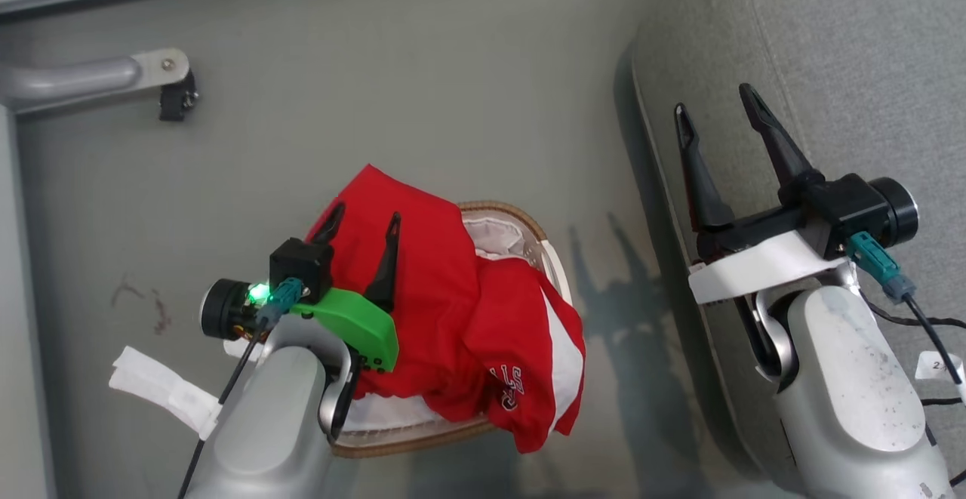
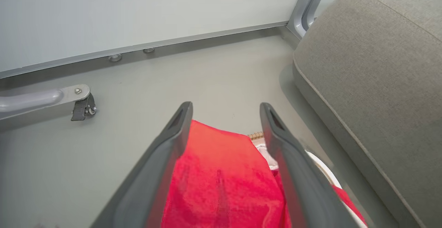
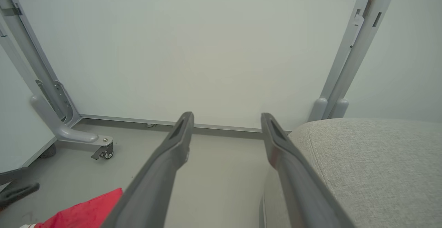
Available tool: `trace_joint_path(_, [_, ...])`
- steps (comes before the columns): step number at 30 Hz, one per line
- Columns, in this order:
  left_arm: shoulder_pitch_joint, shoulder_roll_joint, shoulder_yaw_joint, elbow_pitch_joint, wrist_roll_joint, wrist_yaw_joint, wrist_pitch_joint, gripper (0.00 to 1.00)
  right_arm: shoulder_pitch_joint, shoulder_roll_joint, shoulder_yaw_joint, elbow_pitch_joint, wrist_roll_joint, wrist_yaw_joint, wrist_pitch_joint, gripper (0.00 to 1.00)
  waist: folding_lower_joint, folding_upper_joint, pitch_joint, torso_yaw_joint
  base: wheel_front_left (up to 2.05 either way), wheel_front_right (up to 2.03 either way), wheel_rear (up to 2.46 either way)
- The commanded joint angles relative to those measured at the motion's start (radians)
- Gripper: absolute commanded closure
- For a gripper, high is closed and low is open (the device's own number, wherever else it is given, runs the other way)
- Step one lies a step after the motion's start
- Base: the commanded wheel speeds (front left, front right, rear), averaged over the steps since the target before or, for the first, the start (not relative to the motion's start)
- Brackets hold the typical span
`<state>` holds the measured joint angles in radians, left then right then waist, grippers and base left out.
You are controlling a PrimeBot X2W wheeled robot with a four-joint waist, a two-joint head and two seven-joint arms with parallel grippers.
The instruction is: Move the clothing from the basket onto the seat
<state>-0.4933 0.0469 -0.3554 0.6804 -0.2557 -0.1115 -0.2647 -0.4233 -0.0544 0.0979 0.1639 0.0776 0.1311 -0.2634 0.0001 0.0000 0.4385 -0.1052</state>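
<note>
Jaws spread (left's) over clothing (image 1: 453, 310) draped toward seat (image 1: 853, 69).

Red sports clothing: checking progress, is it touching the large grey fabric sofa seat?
Apart. The head view shows the red clothing heaped in the brown-rimmed white basket, with floor showing between it and the grey seat.

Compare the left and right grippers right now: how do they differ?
The left gripper hangs over the clothing in the basket; the right gripper is over the seat edge. The left carries a green bracket, the right a white band. Both are open, holding nothing.
</note>
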Motion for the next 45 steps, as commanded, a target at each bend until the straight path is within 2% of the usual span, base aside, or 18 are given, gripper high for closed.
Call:
trace_joint_path(1, [-0.041,0.007,-0.003,0.013,0.009,-0.003,0.0,0.0,-0.024,0.0,0.001,-0.012,0.005,-0.001,-0.002,0.0,-0.0001,0.0,0.156,-0.081,0.0,0.0,0.0])
trace_joint_path(12, [-0.16,0.007,-0.025,0.153,0.063,-0.01,0.0,0.0,-0.09,0.003,0.022,-0.055,0.044,-0.001,-0.002,0.0,-0.0001,0.0,0.314,-0.123,0.0,0.0,0.0])
trace_joint_path(19, [-0.193,0.007,-0.055,0.237,0.108,-0.013,0.0,0.0,-0.099,0.003,0.029,-0.052,0.051,-0.001,-0.002,0.0,-0.0001,0.0,0.375,-0.135,0.0,0.0,0.0])
trace_joint_path(34, [-0.287,0.006,-0.123,0.501,0.108,0.052,0.001,0.0,-0.102,0.002,0.009,-0.058,0.026,-0.001,-0.002,0.0,-0.0001,0.0,0.458,-0.132,0.0,0.0,0.0])
trace_joint_path(45, [-0.34,0.007,-0.187,0.564,0.054,0.069,0.025,0.0,-0.102,0.002,0.006,-0.067,0.019,-0.001,-0.002,0.0,-0.0001,0.0,0.499,-0.122,0.0,0.0,0.0])
